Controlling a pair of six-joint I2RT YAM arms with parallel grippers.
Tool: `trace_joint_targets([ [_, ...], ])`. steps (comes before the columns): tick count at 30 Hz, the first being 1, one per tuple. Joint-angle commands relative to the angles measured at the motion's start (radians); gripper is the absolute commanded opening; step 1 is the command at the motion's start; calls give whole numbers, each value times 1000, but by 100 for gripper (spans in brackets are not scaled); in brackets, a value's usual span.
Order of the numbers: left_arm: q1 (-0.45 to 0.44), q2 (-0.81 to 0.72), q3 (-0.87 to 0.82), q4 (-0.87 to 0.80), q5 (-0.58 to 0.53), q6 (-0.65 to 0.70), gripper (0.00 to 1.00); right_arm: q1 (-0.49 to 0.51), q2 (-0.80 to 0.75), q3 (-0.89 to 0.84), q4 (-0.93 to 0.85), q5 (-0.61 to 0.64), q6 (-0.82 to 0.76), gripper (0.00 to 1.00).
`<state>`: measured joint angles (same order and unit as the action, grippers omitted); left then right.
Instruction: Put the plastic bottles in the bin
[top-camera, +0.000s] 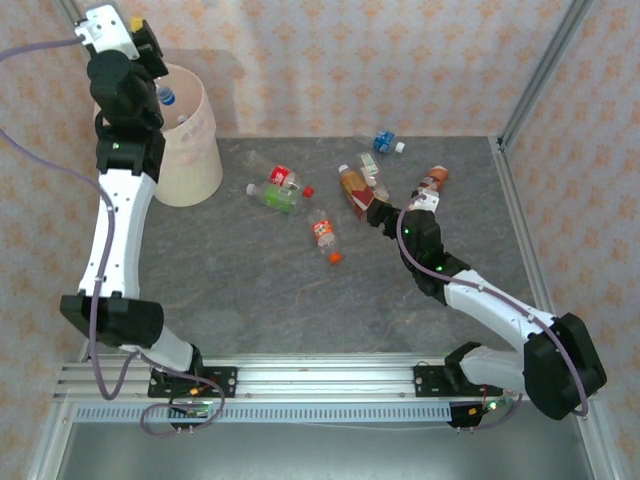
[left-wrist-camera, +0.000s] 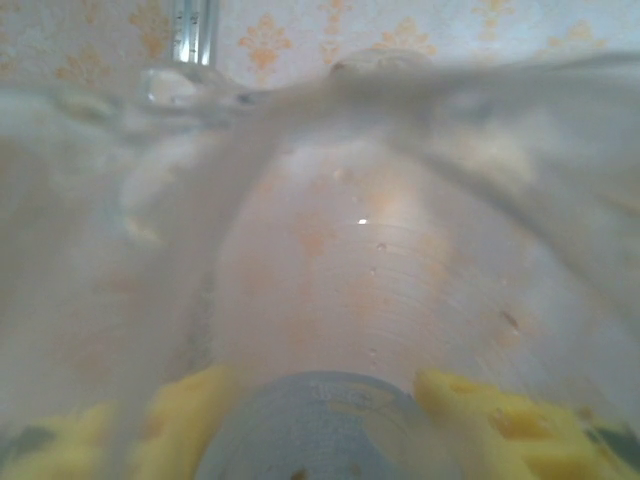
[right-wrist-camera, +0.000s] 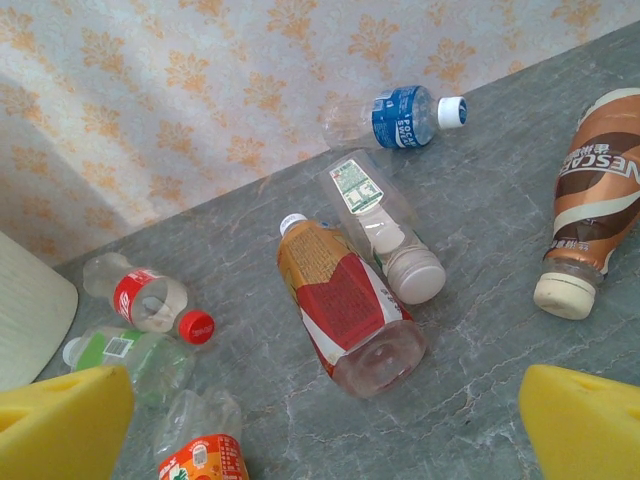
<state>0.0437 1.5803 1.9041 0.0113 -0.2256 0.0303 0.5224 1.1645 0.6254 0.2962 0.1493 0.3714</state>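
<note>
My left gripper (top-camera: 143, 38) is raised over the far rim of the cream-pink bin (top-camera: 195, 160). In the left wrist view the gripper (left-wrist-camera: 320, 425) is shut on a clear plastic bottle (left-wrist-camera: 340, 270) at its blue cap (left-wrist-camera: 320, 420). A blue-capped bottle (top-camera: 166, 97) shows at the bin's mouth. My right gripper (right-wrist-camera: 320, 430) hangs open above a red-and-orange labelled bottle (right-wrist-camera: 345, 300) lying on the table; the gripper (top-camera: 385, 215) holds nothing. Other bottles lie around: white-capped (right-wrist-camera: 390, 235), blue-labelled (right-wrist-camera: 405, 115), brown (right-wrist-camera: 590, 215), red-capped (right-wrist-camera: 150, 300), green (right-wrist-camera: 135, 355), orange-labelled (right-wrist-camera: 200, 450).
The bottles lie in a loose cluster on the grey table (top-camera: 250, 300) between the bin and the right arm. A metal frame post (top-camera: 535, 70) rises at the back right corner. The patterned wall stands close behind the bin.
</note>
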Motion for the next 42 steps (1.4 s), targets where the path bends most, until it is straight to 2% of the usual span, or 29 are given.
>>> trace_joint_targets([
  [1,42,71,79,-57,-13,28,50,-7,4,17,24,-7,14,99],
  [9,96,224,175,-106,19,-19,51,-7,-5,21,15,4,18,99],
  [17,113,384,225,-185,146,-210,52,-7,1,31,-4,13,21,99],
  [29,111,432,186,-279,268,-299,60,-7,50,45,-11,-19,24,99],
  [32,111,434,178,-301,291,-321,65,-7,55,48,-14,-27,25,99],
  [36,111,431,189,-333,301,-336,81,-7,54,48,-21,-27,20,99],
  [42,110,413,247,-394,347,-312,95,-7,55,47,-22,-26,20,99],
])
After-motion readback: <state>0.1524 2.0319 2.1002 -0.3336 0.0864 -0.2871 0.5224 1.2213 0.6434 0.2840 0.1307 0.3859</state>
